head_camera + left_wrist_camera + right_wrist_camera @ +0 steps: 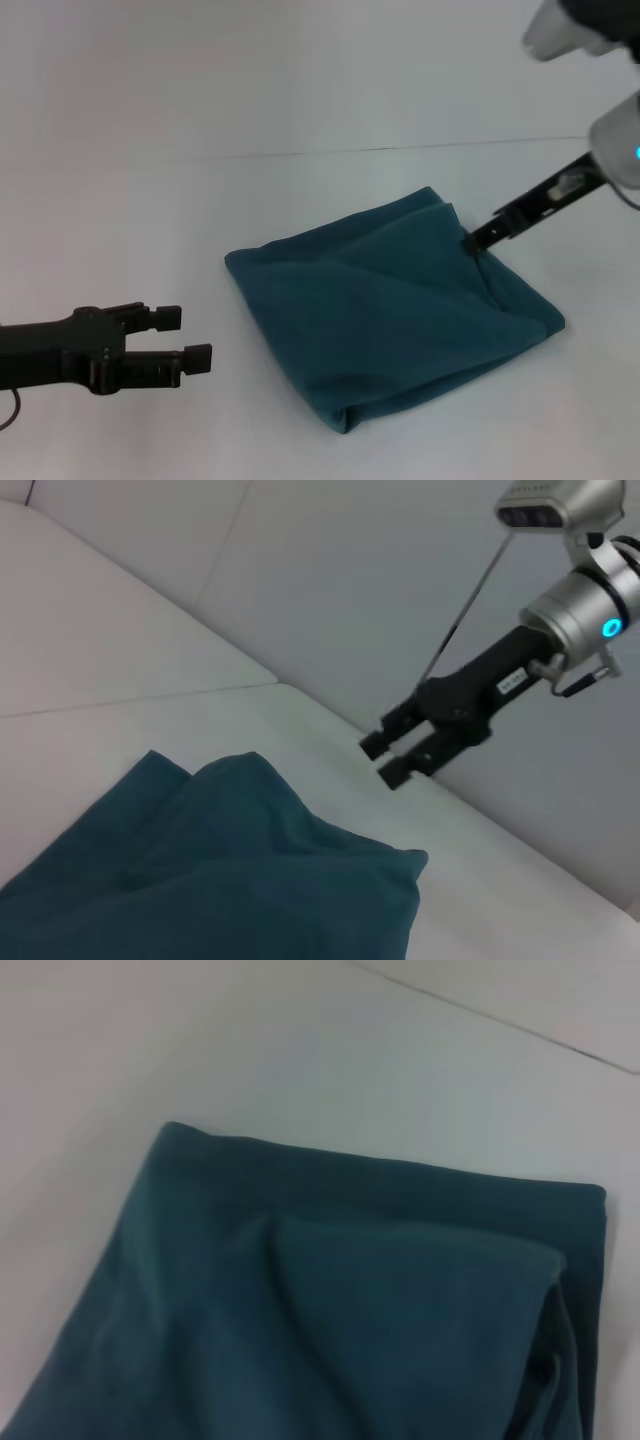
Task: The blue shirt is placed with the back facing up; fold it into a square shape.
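A plain white worktop (120, 200) runs under me to a pale wall; the blue shirt (390, 320) lies on it in the middle, folded into a rough, slightly skewed square with layered flaps on top; my right gripper (472, 240) hovers at its far right edge, jaws parted and holding nothing; my left gripper (190, 340) waits well to the shirt's left, jaws released, clear of the cloth.

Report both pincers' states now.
Left pincer: open, empty, off to the left of the shirt.
Right pincer: open, holding nothing, above the shirt's far right edge.
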Motion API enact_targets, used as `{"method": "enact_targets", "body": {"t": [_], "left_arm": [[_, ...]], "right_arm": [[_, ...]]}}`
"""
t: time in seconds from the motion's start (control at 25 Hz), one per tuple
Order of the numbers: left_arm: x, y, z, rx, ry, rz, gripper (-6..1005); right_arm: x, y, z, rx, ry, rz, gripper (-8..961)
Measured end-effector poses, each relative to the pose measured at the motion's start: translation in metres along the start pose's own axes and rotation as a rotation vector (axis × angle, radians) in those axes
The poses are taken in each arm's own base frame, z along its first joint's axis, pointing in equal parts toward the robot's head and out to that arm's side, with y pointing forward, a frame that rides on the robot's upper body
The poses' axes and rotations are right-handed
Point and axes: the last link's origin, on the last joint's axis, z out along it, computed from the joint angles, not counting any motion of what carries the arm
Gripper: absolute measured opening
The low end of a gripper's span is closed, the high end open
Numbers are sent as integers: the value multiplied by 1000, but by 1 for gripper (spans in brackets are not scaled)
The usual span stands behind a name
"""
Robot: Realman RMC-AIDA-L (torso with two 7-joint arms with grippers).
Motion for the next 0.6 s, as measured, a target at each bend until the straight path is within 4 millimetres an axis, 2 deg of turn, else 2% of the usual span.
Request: {"method": "enact_targets", "body": {"t": [0.12,0.48,0.6], "left_arm": [[-1,0,0,0,-1,-1,949],[-3,1,1,-3,-2,9,948],[-3,1,2,-3,-2,10,949]], "right_arm": [[-7,4,21,39,-16,3,707],[-10,-4,51,93,-65,61,704],[-9,-5,56,94,-64,68,703]]}}
